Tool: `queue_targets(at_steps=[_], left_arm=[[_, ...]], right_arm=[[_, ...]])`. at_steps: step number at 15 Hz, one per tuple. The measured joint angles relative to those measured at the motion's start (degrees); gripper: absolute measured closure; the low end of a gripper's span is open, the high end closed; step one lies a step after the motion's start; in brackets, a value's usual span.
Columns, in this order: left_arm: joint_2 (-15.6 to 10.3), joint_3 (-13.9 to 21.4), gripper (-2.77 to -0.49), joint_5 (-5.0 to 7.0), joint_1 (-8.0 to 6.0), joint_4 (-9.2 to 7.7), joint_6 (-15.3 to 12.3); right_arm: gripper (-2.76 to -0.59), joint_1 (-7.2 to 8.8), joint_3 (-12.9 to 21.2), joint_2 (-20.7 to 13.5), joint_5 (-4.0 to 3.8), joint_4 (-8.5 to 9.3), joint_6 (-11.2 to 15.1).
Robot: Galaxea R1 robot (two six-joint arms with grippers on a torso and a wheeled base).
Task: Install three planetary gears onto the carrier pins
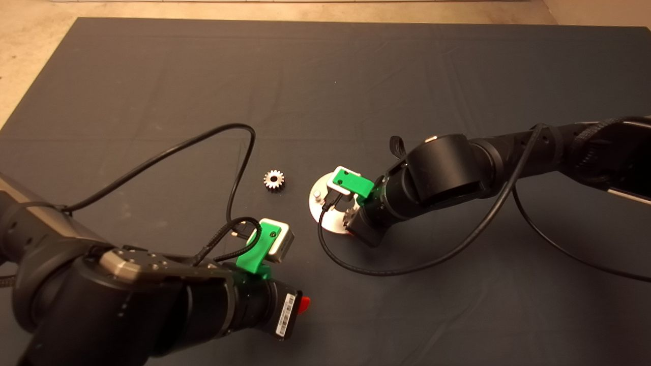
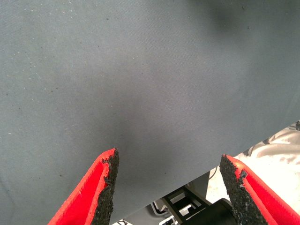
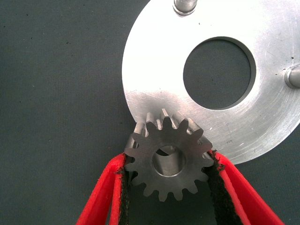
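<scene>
**Right gripper holds a gear over the plate**

Here the right gripper (image 3: 167,161) pinches one of the planetary gears (image 3: 166,157) between its two red fingers (image 3: 108,187). The gear sits flat above the edge of the round silver plate (image 3: 154,61). No pin shows through the gear's middle hole, and I cannot tell if the gear is all the way down. Two carrier pins (image 3: 185,5) stand bare on the plate. Another gear (image 1: 274,180) lies alone on the dark mat (image 1: 152,76), near the plate. The left gripper (image 2: 168,180) waits low on the left above bare mat, its fingers partly open and holding nothing.
</scene>
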Motion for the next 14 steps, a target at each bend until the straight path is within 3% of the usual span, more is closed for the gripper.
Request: queue_targets(at_steps=[4,12,14], left_arm=[[-0.34,0.0,-1.49,0.02,0.0,0.02,0.0],[-0.46,0.0,-1.49,0.0,0.0,0.13,0.0],[-0.46,0.0,-1.49,0.0,0.0,0.22,0.0]], right_arm=[[-0.97,-0.01,0.3,-0.11,-0.26,-0.09,0.0],[-0.97,-0.16,2.3,-0.12,-2.38,-0.17,0.02],[-0.97,-0.17,2.84,-0.12,-2.43,-0.2,0.02]])
